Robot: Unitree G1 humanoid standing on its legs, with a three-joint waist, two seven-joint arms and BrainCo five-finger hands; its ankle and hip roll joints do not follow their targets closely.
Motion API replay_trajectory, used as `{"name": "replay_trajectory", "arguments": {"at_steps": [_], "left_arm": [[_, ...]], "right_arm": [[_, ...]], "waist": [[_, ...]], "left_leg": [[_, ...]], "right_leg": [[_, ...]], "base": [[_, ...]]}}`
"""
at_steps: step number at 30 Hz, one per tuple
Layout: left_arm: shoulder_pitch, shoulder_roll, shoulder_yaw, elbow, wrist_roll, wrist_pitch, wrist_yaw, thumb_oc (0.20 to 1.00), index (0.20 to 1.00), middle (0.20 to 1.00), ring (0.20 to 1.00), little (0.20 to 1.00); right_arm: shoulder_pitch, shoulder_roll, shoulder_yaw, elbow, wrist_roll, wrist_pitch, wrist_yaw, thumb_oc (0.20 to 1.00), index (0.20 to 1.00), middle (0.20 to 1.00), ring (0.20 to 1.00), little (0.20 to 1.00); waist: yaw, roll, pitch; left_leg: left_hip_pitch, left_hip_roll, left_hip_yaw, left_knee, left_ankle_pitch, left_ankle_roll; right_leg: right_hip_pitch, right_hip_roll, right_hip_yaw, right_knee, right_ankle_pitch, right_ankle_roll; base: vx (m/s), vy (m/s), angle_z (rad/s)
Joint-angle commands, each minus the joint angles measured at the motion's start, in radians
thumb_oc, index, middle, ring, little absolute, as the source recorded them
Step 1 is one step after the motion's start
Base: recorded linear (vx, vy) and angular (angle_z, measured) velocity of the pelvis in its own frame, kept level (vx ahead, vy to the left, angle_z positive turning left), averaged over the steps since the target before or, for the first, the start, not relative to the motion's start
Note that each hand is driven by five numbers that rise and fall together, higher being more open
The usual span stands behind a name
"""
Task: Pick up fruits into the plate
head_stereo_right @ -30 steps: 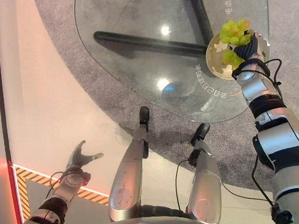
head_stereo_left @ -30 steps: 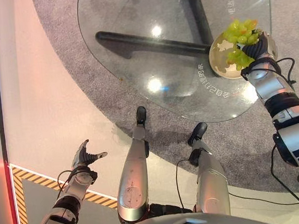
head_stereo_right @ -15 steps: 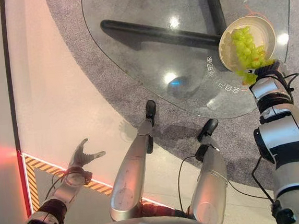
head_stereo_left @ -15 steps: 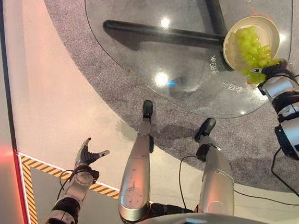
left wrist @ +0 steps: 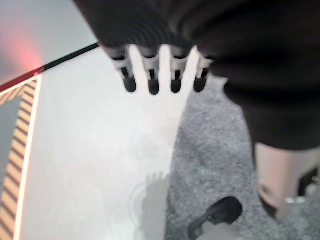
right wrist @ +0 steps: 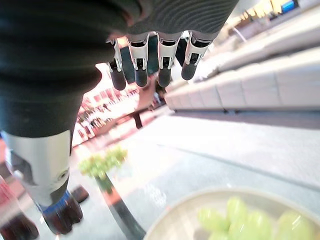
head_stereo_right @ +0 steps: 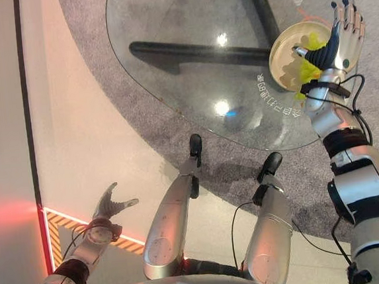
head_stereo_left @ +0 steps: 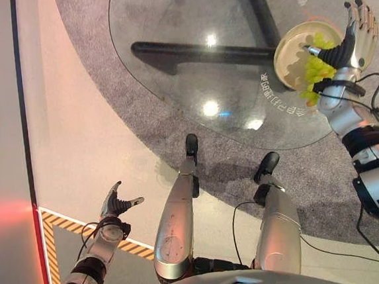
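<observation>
Green grapes: a bunch of green grapes (head_stereo_left: pixel 317 71) is seen lying in the plate, at its side nearest the robot, with a few berries hanging over the rim toward the right wrist.
Plate: a round beige plate (head_stereo_left: pixel 289 52) is set on the glass tabletop, close to its right edge.
Right robot hand: the right robot hand (head_stereo_left: pixel 357 29) is raised above the far right side of the plate, its fingers (right wrist: pixel 164 62) stretched straight and spread, the thumb held apart; nothing is gripped, and the grapes are seen below the palm in the right wrist view.
Left robot hand: the left robot hand (head_stereo_left: pixel 117 205) is held low at the robot's left, over the pale floor, with fingers (left wrist: pixel 151 76) straight and relaxed and nothing held.
Tabletop: the rounded glass tabletop (head_stereo_left: pixel 188 49) is carried on dark legs that are seen through it.
Floor: a grey carpet (head_stereo_left: pixel 96 64) is laid under the tabletop; a yellow-and-black striped strip (head_stereo_left: pixel 64 221) is seen beside the left arm.
</observation>
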Motion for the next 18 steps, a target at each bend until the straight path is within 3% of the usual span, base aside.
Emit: {"name": "replay_trajectory", "arguments": {"at_steps": [1, 5, 8, 9, 12, 18], "left_arm": [[0.046, -0.012, 0.027, 0.102, -0.025, -0.007, 0.018, 1.0, 1.0, 1.0, 1.0, 1.0], [0.046, -0.017, 0.055, 0.146, 0.011, -0.001, -0.032, 1.0, 1.0, 1.0, 1.0, 1.0], [0.06, -0.03, 0.064, 0.169, 0.011, 0.003, -0.036, 1.0, 1.0, 1.0, 1.0, 1.0], [0.069, -0.041, 0.08, 0.178, 0.006, 0.019, -0.035, 1.0, 1.0, 1.0, 1.0, 1.0], [0.078, -0.056, 0.108, 0.21, 0.016, 0.037, -0.053, 1.0, 1.0, 1.0, 1.0, 1.0], [0.079, -0.08, 0.114, 0.269, 0.059, 0.084, -0.148, 1.0, 1.0, 1.0, 1.0, 1.0]], "right_arm": [[0.075, -0.052, -0.036, -0.039, 0.022, -0.093, -0.055, 1.0, 1.0, 1.0, 1.0, 1.0], [0.223, 0.027, -0.068, -0.1, 0.035, -0.114, -0.002, 1.0, 1.0, 1.0, 1.0, 1.0], [0.333, 0.087, -0.068, -0.137, 0.017, -0.102, 0.019, 1.0, 1.0, 1.0, 1.0, 1.0], [0.436, 0.129, -0.071, -0.155, -0.004, -0.112, 0.044, 1.0, 1.0, 1.0, 1.0, 1.0], [0.588, 0.195, -0.091, -0.118, 0.006, -0.135, 0.134, 1.0, 1.0, 1.0, 1.0, 1.0], [0.739, 0.301, -0.114, 0.028, 0.142, -0.075, 0.409, 1.0, 1.0, 1.0, 1.0, 1.0]], "waist": [[-0.029, -0.013, -0.026], [-0.054, -0.047, -0.028], [-0.073, -0.065, -0.073], [-0.093, -0.081, -0.114], [-0.126, -0.107, -0.196], [-0.166, -0.13, -0.315]], "left_leg": [[0.065, -0.057, 0.046, 0.015, -0.146, 0.024], [0.198, -0.03, 0.057, -0.034, -0.152, 0.016], [0.249, -0.011, 0.063, -0.069, -0.147, 0.008], [0.294, 0.0, 0.076, -0.091, -0.151, 0.004], [0.363, 0.024, 0.107, -0.129, -0.147, -0.002], [0.461, 0.058, 0.16, -0.173, -0.145, -0.016]], "right_leg": [[0.035, 0.106, -0.024, 0.016, -0.061, -0.017], [0.168, 0.122, -0.015, -0.04, -0.061, -0.013], [0.224, 0.123, -0.017, -0.084, -0.051, -0.009], [0.27, 0.12, -0.005, -0.118, -0.049, -0.002], [0.341, 0.113, -0.003, -0.174, -0.031, 0.011], [0.435, 0.099, -0.002, -0.248, -0.002, 0.032]], "base": [[-0.06, -0.021, -0.02], [-0.03, -0.02, -0.07], [0.07, 0.012, -0.14], [0.11, 0.039, -0.11], [0.09, 0.017, -0.15], [0.07, -0.011, -0.17]]}}
